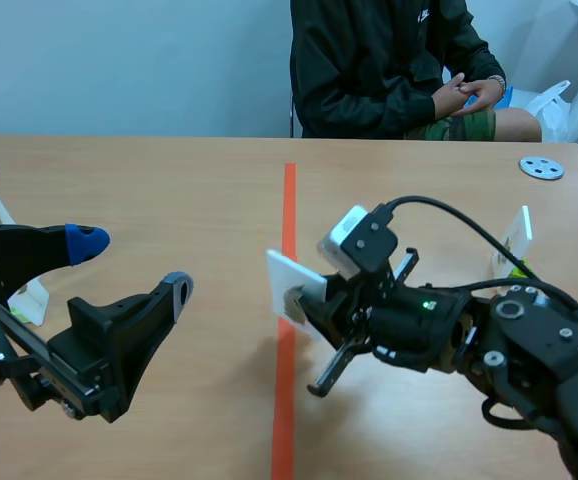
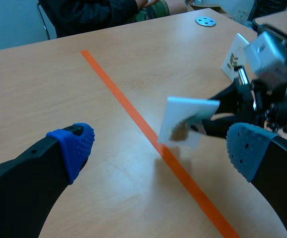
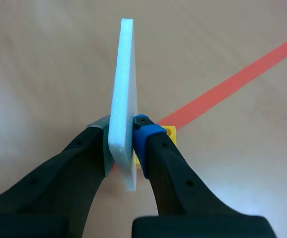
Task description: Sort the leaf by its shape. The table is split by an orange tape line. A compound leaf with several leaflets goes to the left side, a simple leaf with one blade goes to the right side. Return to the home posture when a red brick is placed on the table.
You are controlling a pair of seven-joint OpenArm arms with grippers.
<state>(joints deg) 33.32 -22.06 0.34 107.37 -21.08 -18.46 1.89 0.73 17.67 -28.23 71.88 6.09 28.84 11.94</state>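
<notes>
A white foam card (image 1: pixel 292 280) stands upright over the orange tape line (image 1: pixel 288 400), with my right gripper (image 1: pixel 306 306) shut on its lower edge. From the left wrist view the card (image 2: pixel 190 116) shows a brownish leaf print (image 2: pixel 179 131) on its face, too small to tell the leaf's shape. Seen edge-on in the right wrist view, the card (image 3: pixel 124 99) is pinched between the pads, and a yellow base piece (image 3: pixel 169 132) sits just behind one finger. My left gripper (image 1: pixel 134 265) is open on the left side of the table, its fingers (image 2: pixel 76 146) holding nothing.
Another white card (image 1: pixel 514 243) stands at the right, near my right arm. A further card (image 1: pixel 29 300) is partly hidden behind my left arm. A grey disc (image 1: pixel 541 167) lies at the far right. A person sits across the table, hands (image 1: pixel 469 92) clasped.
</notes>
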